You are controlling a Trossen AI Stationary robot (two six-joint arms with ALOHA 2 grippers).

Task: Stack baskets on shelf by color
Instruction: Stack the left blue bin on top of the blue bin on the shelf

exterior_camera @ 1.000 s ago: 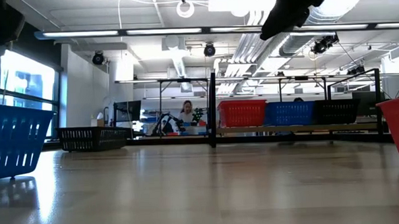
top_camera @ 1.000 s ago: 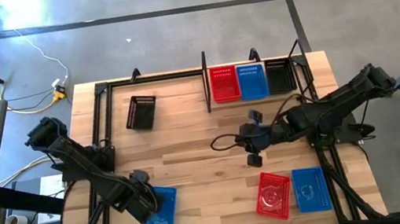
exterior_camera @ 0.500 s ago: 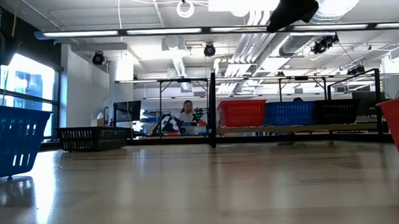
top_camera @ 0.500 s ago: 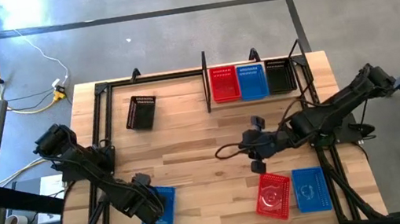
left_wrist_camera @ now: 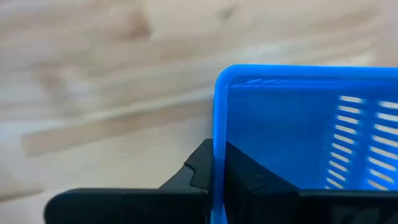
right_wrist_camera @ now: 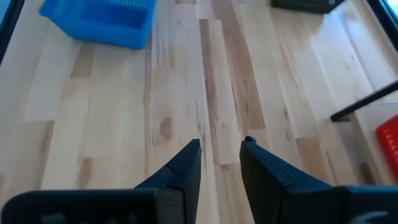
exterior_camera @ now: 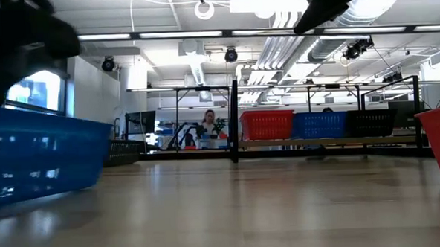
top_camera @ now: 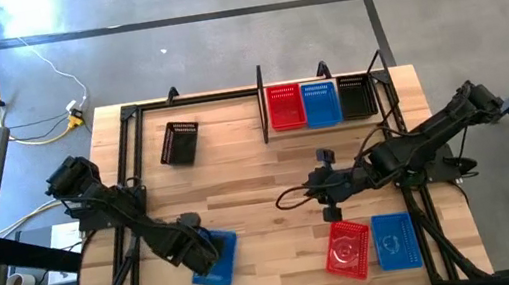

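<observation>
My left gripper (top_camera: 200, 254) is shut on a blue basket (top_camera: 222, 263) near the table's near-left edge. The same basket looms blurred and tilted in the low view (exterior_camera: 39, 157). My right gripper (top_camera: 329, 198) hangs open above bare wood at mid-table, nothing between its fingers (right_wrist_camera: 221, 149). The shelf (top_camera: 263, 111) at the far right holds a red basket (top_camera: 284, 108), a blue basket (top_camera: 321, 103) and a black basket (top_camera: 356, 97) side by side on its wood base. My left gripper pinches the blue basket's left wall at its rim (left_wrist_camera: 218, 134), one finger outside the basket (left_wrist_camera: 198, 171) and one inside (left_wrist_camera: 245, 177). The fingers come from above, pointing steeply down. The basket sits tilted; whether its base is off the wood I cannot tell.
A black basket (top_camera: 179, 142) rests on the table at the far left. A red basket (top_camera: 347, 248) and a blue basket (top_camera: 395, 242) lie side by side at the near right. Black frame rails (top_camera: 127, 172) run along the table's sides. Bare wood lies mid-table.
My left gripper has gone down and toward the table's right, onto the blue basket's left wall, and has shut on it. The basket has shifted toward the table's right and now stands tilted in the low view.
</observation>
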